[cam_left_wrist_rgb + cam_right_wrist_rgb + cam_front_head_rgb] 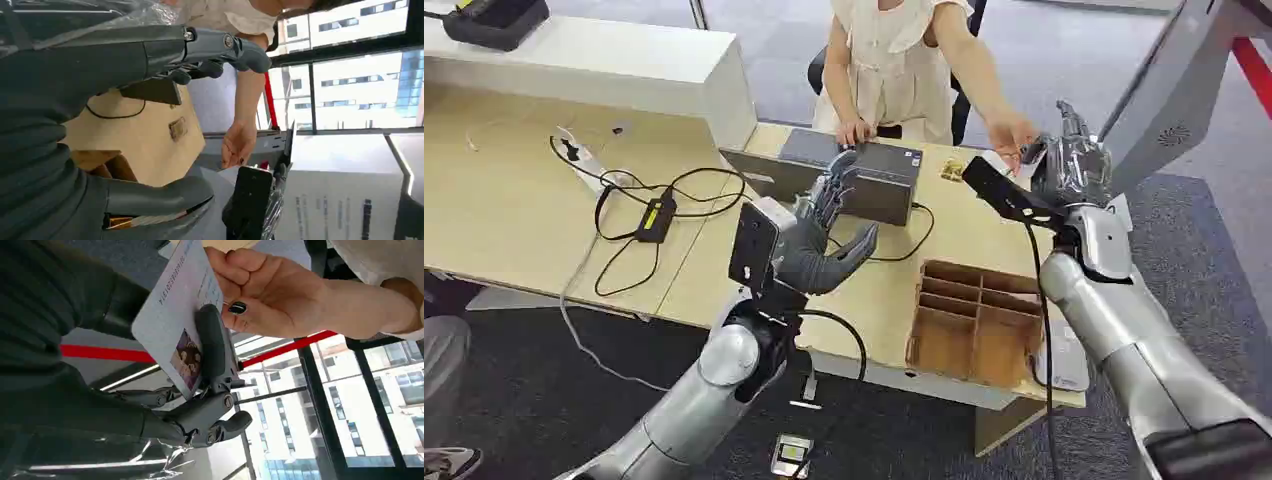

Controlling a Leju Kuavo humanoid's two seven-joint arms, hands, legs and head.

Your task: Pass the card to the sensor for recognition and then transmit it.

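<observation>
At the far right corner of the table (514, 215), the right hand (1074, 165) is raised toward the seated person, holding the card (177, 322) up between a dark finger and the rest of the hand. The person's hand (272, 292) has reached in and is open right beside the card, so only the right hand has hold of it. I'd say the sensor step is behind us and this is the handover itself. The grey laptop (864, 180) in the middle of the table sits well apart from the card.

The left hand (824, 235) hovers over the table near that laptop, fingers (220, 47) spread and holding nothing.

What the next move calls for, to my eye, is simply loosening the right hand's fingers so the card slides free into the person's hand, without tugging or twisting it, then drawing the arm back clear of the cardboard tray (974, 325).
</observation>
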